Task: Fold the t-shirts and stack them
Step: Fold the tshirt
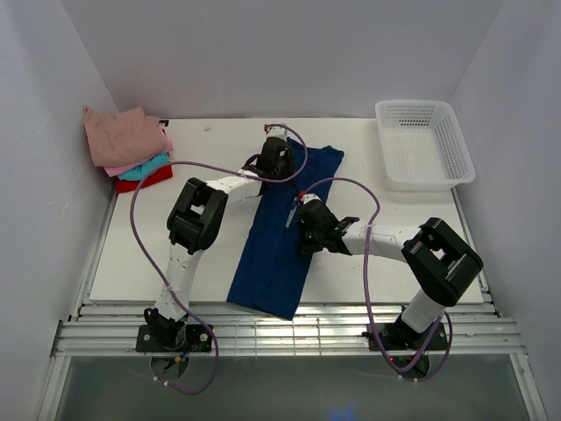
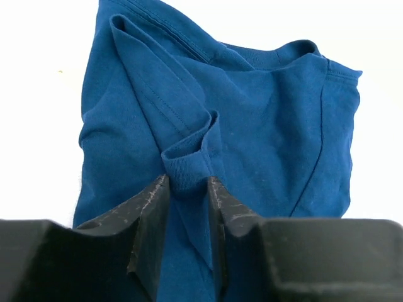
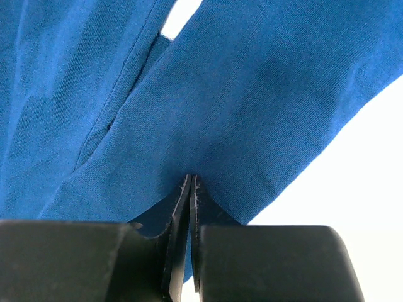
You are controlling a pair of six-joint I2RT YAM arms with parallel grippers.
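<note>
Between the fingers [image 2: 150, 207] of my left hand [image 2: 189, 180] sits a bunched, hemmed fold of the navy blue tee [image 2: 271, 126]. The two fingers stand partly apart, and the cloth fills the gap and presses against both inner faces, so this hand grips the shirt. Beyond the fold the fabric spreads away in soft ridges, with a stitched seam running up the left and the collar at the far end. From above, this hand is at the far end of the shirt, on its left edge, about midway across the bench [image 1: 175, 246].

My right hand [image 3: 191, 180] is closed tight, its fingers meeting with no gap. The blue cloth draws down to a point right at the tips, so it seems to pinch a thin bit of the same tee. From there the fabric fans upward and to both sides, with white bench showing at the lower right. From above, this hand is on the shirt's right edge, roughly halfway along its length.

The tee lies as a long narrow strip, running from the far middle of the bench down to the near edge, slanting slightly left as it comes.

At the far left corner sits a stack of folded shirts: dusty-pink tee [image 1: 123, 133] on top, then pink tee [image 1: 138, 161], teal tee [image 1: 149, 169] and red tee [image 1: 145, 181]. A white plastic mesh basket [image 1: 423, 145] stands at the far right corner, well apart from both hands.
</note>
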